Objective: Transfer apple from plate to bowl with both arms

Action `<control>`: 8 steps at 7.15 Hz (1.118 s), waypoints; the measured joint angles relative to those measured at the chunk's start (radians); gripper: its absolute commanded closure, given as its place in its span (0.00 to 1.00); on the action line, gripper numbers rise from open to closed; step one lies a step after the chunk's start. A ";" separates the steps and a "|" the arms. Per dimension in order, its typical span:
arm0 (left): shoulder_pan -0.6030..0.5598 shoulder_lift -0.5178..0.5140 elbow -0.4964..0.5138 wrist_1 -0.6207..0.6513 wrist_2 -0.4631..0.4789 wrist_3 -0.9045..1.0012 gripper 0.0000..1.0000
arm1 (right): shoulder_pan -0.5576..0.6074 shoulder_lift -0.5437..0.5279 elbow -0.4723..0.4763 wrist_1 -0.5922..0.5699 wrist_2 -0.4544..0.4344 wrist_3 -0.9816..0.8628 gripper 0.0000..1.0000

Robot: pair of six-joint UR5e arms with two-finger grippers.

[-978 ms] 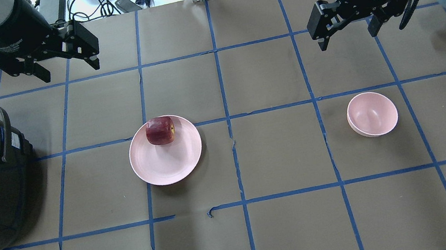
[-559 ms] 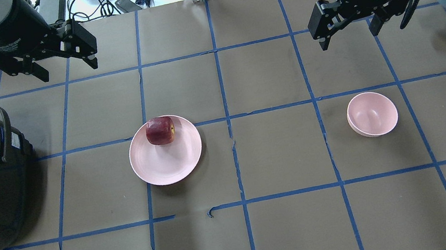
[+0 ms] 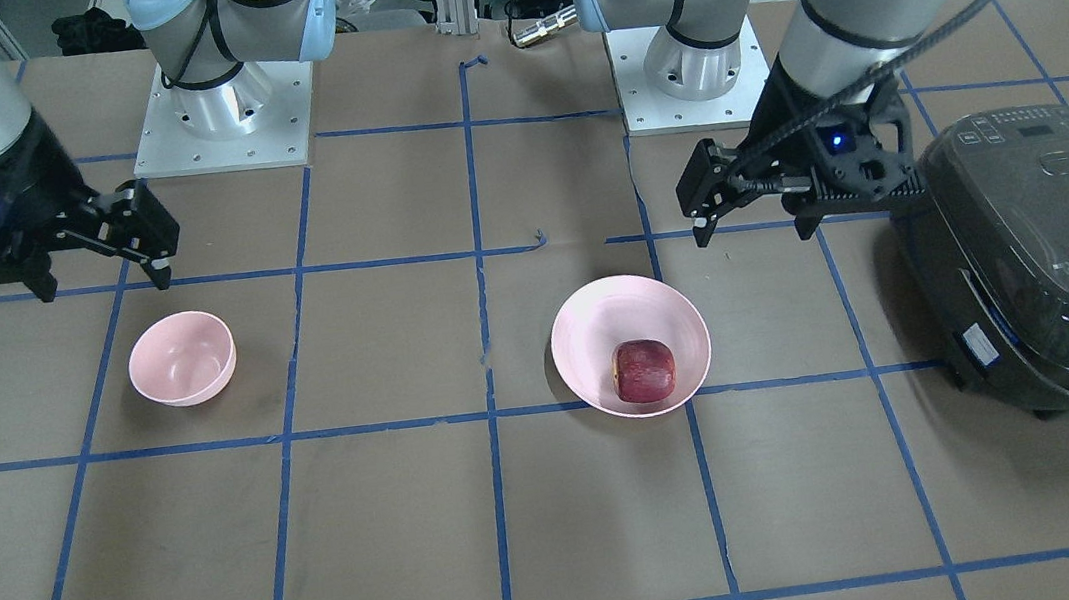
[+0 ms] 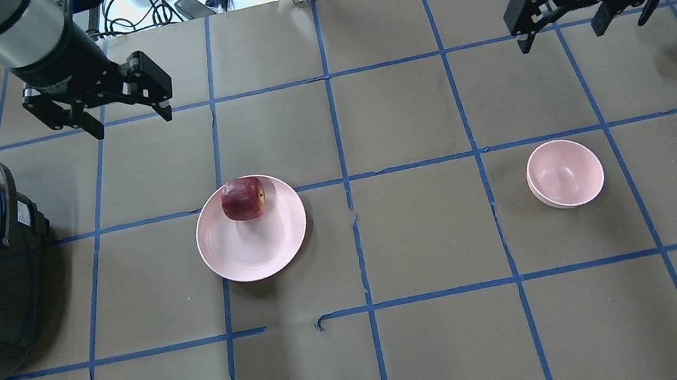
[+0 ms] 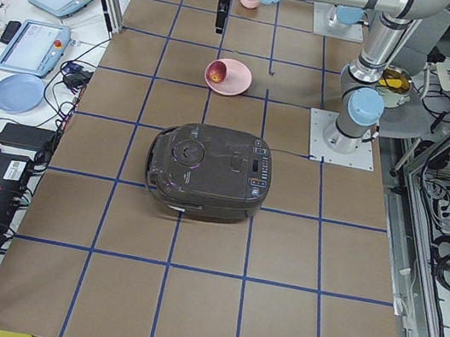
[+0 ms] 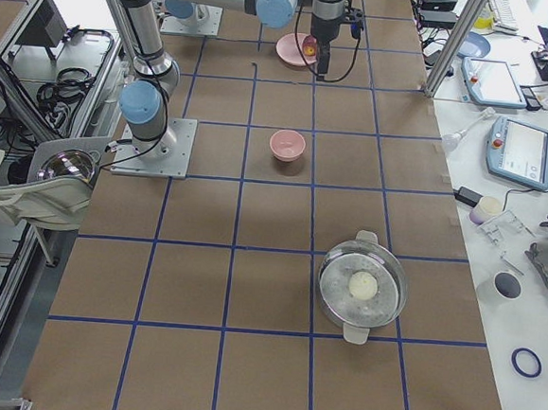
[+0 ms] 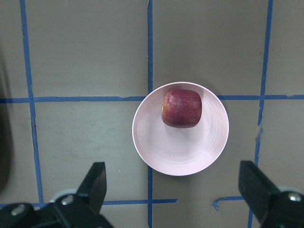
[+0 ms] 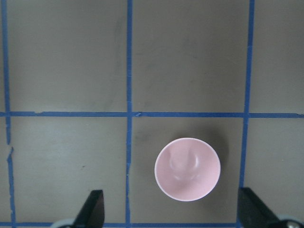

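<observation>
My left tool (image 4: pixel 132 123), a black two-finger one, hangs spread wide and empty in the upper left of the overhead view. My right tool (image 4: pixel 561 39), its twin, hangs just as wide and empty in the upper right. Both are well apart from the dishes.

Below them, the brown paper tabletop (image 4: pixel 422 238) with its blue tape grid carries the wide, shallow pale pink plate (image 4: pixel 256 252) left of centre. The small, deep pale pink bowl (image 4: pixel 566 172) stands right of centre, well apart from it. The dark red round apple (image 4: pixel 243 199) sits on the plate, close to its upper rim.

I judge this to be the opening step, with the reach not yet made. Next, my left tool should descend over that rim, straddle the apple and close gently. My right tool would likely go to the small pink bowl to grasp it.
</observation>
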 measured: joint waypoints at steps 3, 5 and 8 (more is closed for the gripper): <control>-0.048 -0.102 -0.229 0.356 -0.003 -0.015 0.00 | -0.139 0.112 0.086 -0.112 0.028 -0.292 0.00; -0.085 -0.152 -0.284 0.424 0.005 -0.042 0.00 | -0.157 0.144 0.261 -0.331 0.029 -0.380 0.00; -0.094 -0.202 -0.295 0.491 -0.001 -0.047 0.00 | -0.162 0.176 0.422 -0.509 0.015 -0.456 0.10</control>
